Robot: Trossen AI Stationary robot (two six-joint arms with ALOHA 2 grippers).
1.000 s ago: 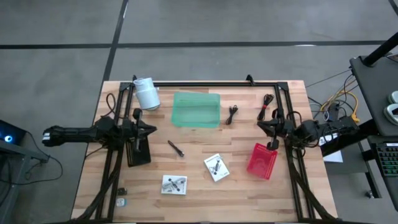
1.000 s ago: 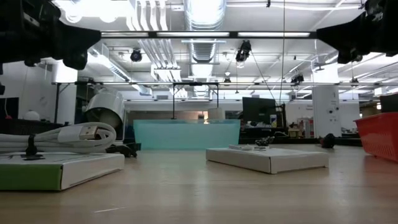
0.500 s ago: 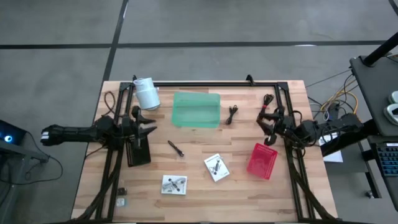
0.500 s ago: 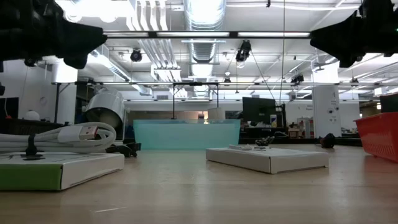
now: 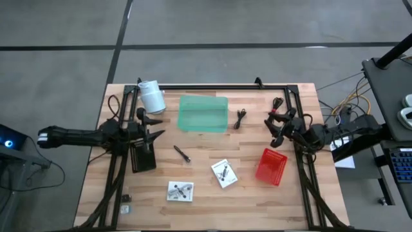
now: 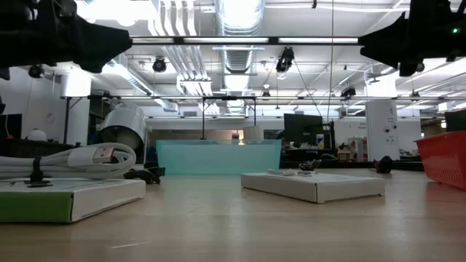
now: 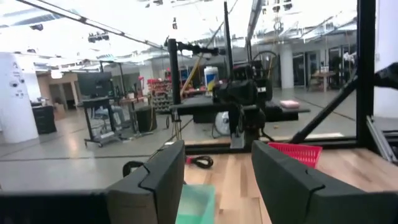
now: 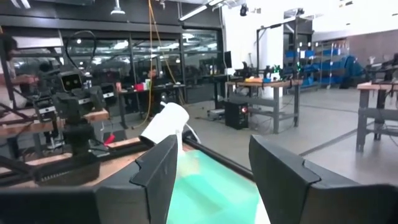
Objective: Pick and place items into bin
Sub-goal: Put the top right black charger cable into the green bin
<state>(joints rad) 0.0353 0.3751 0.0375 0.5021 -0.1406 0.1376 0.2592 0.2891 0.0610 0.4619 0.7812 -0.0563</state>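
My left gripper (image 5: 153, 125) hovers open over the table's left side, pointing right, with nothing between its fingers (image 7: 214, 180). My right gripper (image 5: 275, 126) hovers open over the right side, pointing left, also with nothing in it (image 8: 211, 174). A thin dark pen-like tool (image 5: 182, 154) lies flat mid-table. Two white packets (image 5: 224, 173) (image 5: 180, 191) lie toward the near edge. One black cable bundle (image 5: 241, 118) lies right of the green bin (image 5: 203, 113); another (image 5: 278, 104) lies beyond my right gripper.
A red bin (image 5: 271, 166) stands near my right gripper. A white pitcher (image 5: 152, 96) lies at the far left. A black block (image 5: 143, 156) sits under my left arm. Small bits (image 5: 125, 203) lie at the near left corner. A black frame (image 5: 212, 86) borders the table.
Both grippers have opened from shut. Each has tipped its fingers upward a little. My right gripper has also swung toward the table's far edge, away from the red bin. No item on the table has moved.
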